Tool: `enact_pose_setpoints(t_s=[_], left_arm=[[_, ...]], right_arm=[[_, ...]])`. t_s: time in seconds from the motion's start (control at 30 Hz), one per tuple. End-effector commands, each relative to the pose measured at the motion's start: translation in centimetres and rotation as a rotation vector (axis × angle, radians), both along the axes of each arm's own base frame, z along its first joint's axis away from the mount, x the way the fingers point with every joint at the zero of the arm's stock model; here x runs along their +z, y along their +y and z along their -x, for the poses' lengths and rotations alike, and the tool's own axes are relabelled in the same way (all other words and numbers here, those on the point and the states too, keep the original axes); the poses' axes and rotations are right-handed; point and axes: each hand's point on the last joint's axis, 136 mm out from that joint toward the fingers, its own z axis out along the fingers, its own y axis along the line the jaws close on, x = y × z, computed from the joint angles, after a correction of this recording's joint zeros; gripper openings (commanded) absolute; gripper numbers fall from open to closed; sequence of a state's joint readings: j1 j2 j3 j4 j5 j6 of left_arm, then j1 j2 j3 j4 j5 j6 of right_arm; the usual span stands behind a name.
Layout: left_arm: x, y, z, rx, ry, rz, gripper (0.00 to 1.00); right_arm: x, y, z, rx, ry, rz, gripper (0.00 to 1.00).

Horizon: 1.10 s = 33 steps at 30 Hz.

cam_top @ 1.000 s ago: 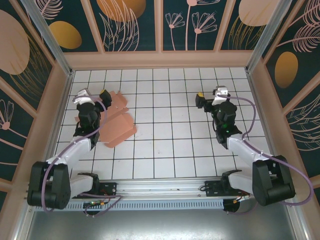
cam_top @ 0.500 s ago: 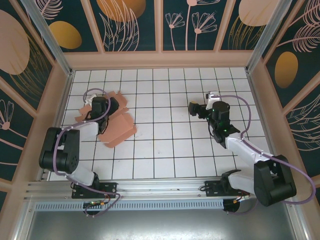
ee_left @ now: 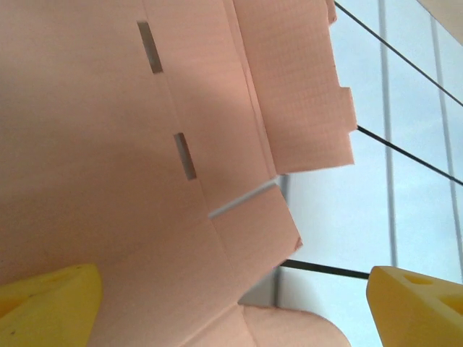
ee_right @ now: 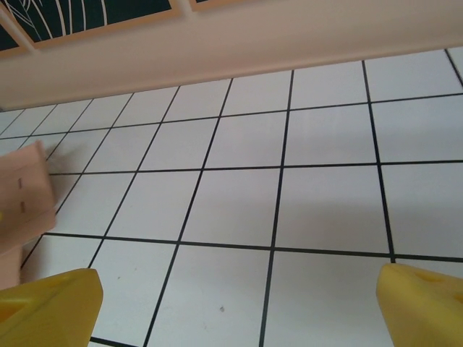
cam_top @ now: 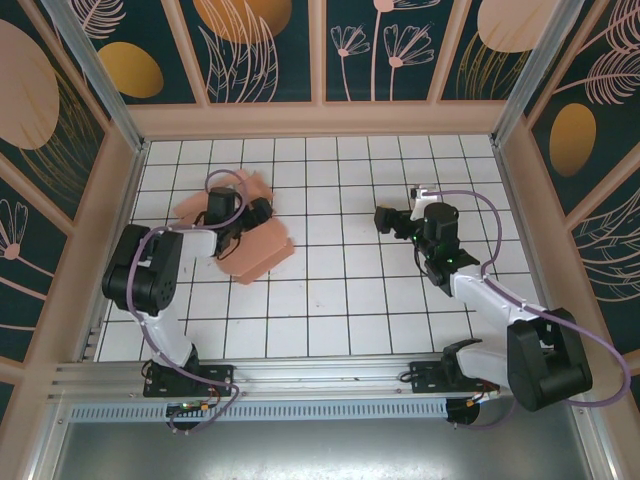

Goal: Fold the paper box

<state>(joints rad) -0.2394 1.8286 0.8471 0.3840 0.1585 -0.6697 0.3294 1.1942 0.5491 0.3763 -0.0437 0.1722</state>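
Observation:
The paper box (cam_top: 262,252) is a flat salmon-pink die-cut sheet with flaps, lying on the white tiled floor at the left. My left gripper (cam_top: 258,212) hovers over its upper part, pointing right. In the left wrist view the paper box (ee_left: 108,144) shows its slots and creases close up. My left gripper (ee_left: 239,314) is open, one yellow fingertip (ee_left: 43,307) over the card and the other beyond its edge. My right gripper (cam_top: 392,218) is open over bare tiles right of centre. In the right wrist view my right gripper (ee_right: 235,307) holds nothing, and an edge of the paper box (ee_right: 22,195) shows at the left.
Dark patterned walls with peach-coloured frames (cam_top: 320,118) enclose the tiled floor (cam_top: 330,290) on three sides. A metal rail (cam_top: 320,375) with both arm bases runs along the near edge. Open tiles lie between the two grippers.
My left arm has swung down and to the right across the sheet, and the sheet has shifted and turned toward the right. My right gripper has moved slightly left.

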Motion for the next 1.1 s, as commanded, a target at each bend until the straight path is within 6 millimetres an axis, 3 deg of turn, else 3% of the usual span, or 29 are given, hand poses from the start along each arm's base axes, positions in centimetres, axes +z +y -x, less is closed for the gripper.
enact_pose_setpoints(t_s=[0.0,0.17,0.3,0.4,0.57,0.63,0.8,1.0,1.07], left_arm=[[-0.6,-4.2,0.2,-0.142,0.016,0.033,0.93],[0.7,-10.0,-0.5,-0.277,-0.014,0.068,0.94],[4.3,-12.7,-0.4,-0.312,-0.118,0.102,0.97],[8.0,-11.2,-0.5,-0.236,-0.22,0.091,0.99],[11.6,-5.2,1.0,-0.036,-0.289,-0.076,0.99],[11.8,-2.8,2.1,0.031,-0.275,-0.121,0.99],[11.2,1.2,5.2,0.126,-0.254,-0.126,0.99],[10.4,3.3,7.4,0.152,-0.24,-0.172,0.99],[10.1,3.4,7.9,0.146,-0.24,-0.179,0.99]], right_arm=[[1.7,0.9,-0.3,0.018,-0.024,-0.059,0.98],[1.7,1.0,0.1,0.016,0.001,-0.113,0.98],[0.9,1.9,0.8,0.057,0.042,-0.165,0.98],[0.2,2.6,1.0,0.088,0.082,-0.187,0.99],[-1.5,4.8,0.8,0.158,0.145,-0.178,0.99],[-2.0,6.0,0.2,0.183,0.176,-0.171,0.99],[-3.2,10.2,-2.6,0.269,0.233,-0.128,0.98],[-6.2,15.2,-8.3,0.31,0.329,-0.051,0.86],[-7.3,16.5,-10.2,0.297,0.36,-0.035,0.78]])
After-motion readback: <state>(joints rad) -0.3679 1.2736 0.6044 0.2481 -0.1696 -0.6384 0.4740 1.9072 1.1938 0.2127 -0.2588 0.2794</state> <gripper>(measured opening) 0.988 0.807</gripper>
